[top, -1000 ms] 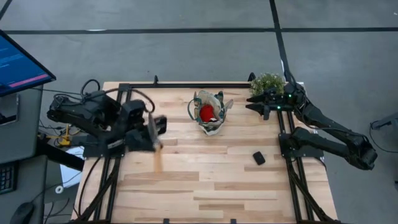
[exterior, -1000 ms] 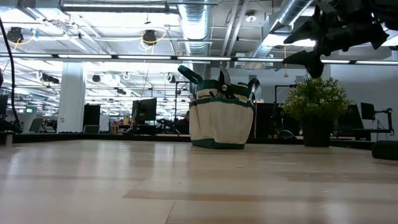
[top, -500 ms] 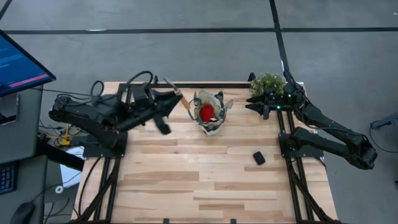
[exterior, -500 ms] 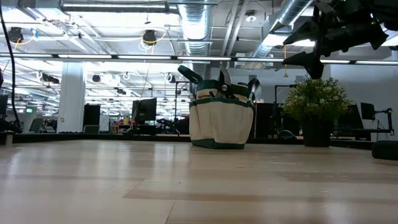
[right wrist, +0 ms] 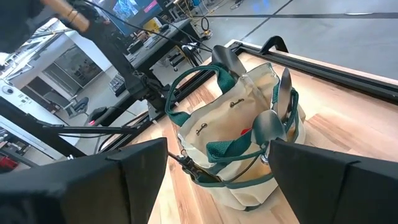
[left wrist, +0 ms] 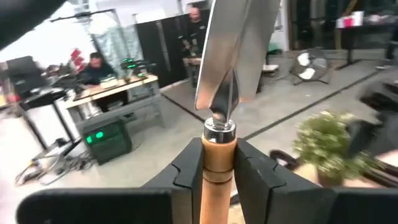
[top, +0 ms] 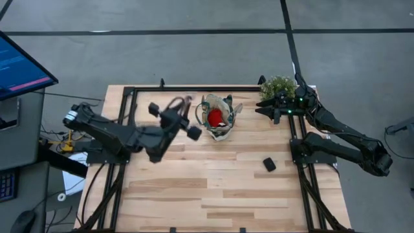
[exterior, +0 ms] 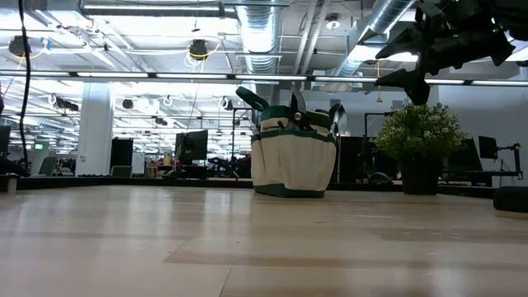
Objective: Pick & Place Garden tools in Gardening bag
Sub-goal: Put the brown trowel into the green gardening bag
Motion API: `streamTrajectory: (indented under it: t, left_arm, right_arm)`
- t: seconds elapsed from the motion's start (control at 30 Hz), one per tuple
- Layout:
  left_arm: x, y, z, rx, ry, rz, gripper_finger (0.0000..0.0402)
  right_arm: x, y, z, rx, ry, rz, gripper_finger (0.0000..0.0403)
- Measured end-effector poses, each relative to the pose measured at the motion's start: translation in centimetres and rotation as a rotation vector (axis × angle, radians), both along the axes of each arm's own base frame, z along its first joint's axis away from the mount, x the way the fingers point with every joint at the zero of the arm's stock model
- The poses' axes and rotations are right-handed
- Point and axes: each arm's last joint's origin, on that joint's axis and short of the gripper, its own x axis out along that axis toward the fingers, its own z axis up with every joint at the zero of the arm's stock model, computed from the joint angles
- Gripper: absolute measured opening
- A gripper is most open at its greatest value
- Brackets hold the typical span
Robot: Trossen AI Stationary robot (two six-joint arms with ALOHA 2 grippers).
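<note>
My left gripper (top: 176, 116) hovers above the table just left of the gardening bag (top: 218, 118), shut on a trowel (left wrist: 231, 56) with a silver head and a pale wooden handle. The beige bag (right wrist: 242, 137) stands upright on its base near the far edge. It holds a red glove (top: 215, 118) and tools whose metal heads (right wrist: 283, 93) stick out of its top. My right gripper (right wrist: 217, 149) waits open at the far right, beside the potted plant (top: 278, 86), pointing at the bag. The low view does not show the left gripper. My left gripper pinches the trowel's wooden handle (left wrist: 217, 163) between its two fingers (left wrist: 186, 171), close to the metal collar where the head begins. The handle runs across the fingers, and the silver head stands up above them. The trowel is lifted clear of the table.
A small black block (top: 269, 164) lies on the table's right side. The bushy plant (exterior: 421, 136) stands at the far right corner. A dark frame (top: 194, 88) runs along the table's far and side edges. The wood in front of the bag is bare.
My left gripper has carried the trowel from the table's left side toward the bag, rolling and turning its wrist. The trowel, whose handle pointed toward the near edge, now points head up beside the bag. The right arm has kept still.
</note>
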Motion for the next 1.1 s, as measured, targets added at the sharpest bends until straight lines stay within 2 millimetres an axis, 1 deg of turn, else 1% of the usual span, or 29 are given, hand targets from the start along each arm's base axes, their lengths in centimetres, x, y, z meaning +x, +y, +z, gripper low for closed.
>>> streamTrajectory:
  t: [0.07,0.13,0.23,0.3,0.37,0.43,0.53,0.57,0.63,0.7,0.77,0.93,1.1]
  left_arm:
    - [0.3,-1.0,-0.4,0.007,0.016,-0.033,0.0067]
    - [0.0,-2.1,-0.5,0.015,0.024,-0.090,0.0067]
    - [-1.2,-3.4,0.0,0.014,-0.005,-0.214,0.0067]
    - [-2.7,-3.9,0.8,0.003,-0.052,-0.326,0.0067]
    - [-4.5,-3.8,1.5,-0.035,-0.118,-0.436,0.0067]
    - [-6.0,-3.6,1.7,-0.085,-0.174,-0.608,0.0067]
    - [-7.5,-3.0,1.3,-0.222,-0.199,-0.894,0.0067]
    - [-7.7,-2.8,1.0,-0.267,-0.188,-0.958,0.0067]
    - [-7.6,-2.6,0.2,-0.332,-0.128,-1.000,0.0067]
    - [-7.3,-2.5,-1.2,-0.376,-0.032,-0.979,0.0067]
    - [-7.0,-2.5,-2.9,-0.412,0.045,-0.936,0.0067]
    - [-6.1,-2.4,-7.5,-0.460,0.131,-0.886,0.0067]
    - [-6.5,-1.0,-11.7,-0.518,0.109,-0.860,0.0067]
  right_arm:
    - [0.0,0.0,0.0,0.000,0.000,0.000,0.0265]
    - [0.0,0.0,0.0,0.000,0.000,0.000,0.0265]
    - [0.0,0.0,0.0,-0.001,0.000,0.000,0.0265]
    - [0.0,0.0,0.0,-0.005,0.001,0.001,0.0265]
    - [0.0,0.0,0.0,-0.008,0.001,0.002,0.0265]
    - [0.0,0.0,0.0,-0.008,0.001,0.002,0.0265]
    - [0.0,0.0,0.0,-0.008,0.001,0.002,0.0265]
    - [0.0,0.0,0.0,-0.008,0.001,0.002,0.0265]
    - [0.0,0.0,0.0,-0.008,0.001,0.002,0.0265]
    - [0.0,0.0,0.0,-0.008,0.001,0.002,0.0265]
    - [0.0,0.0,0.0,-0.004,0.001,0.001,0.0265]
    - [0.0,0.0,0.0,-0.003,0.000,0.001,0.0265]
    - [0.0,0.0,0.0,-0.002,0.000,0.001,0.0265]
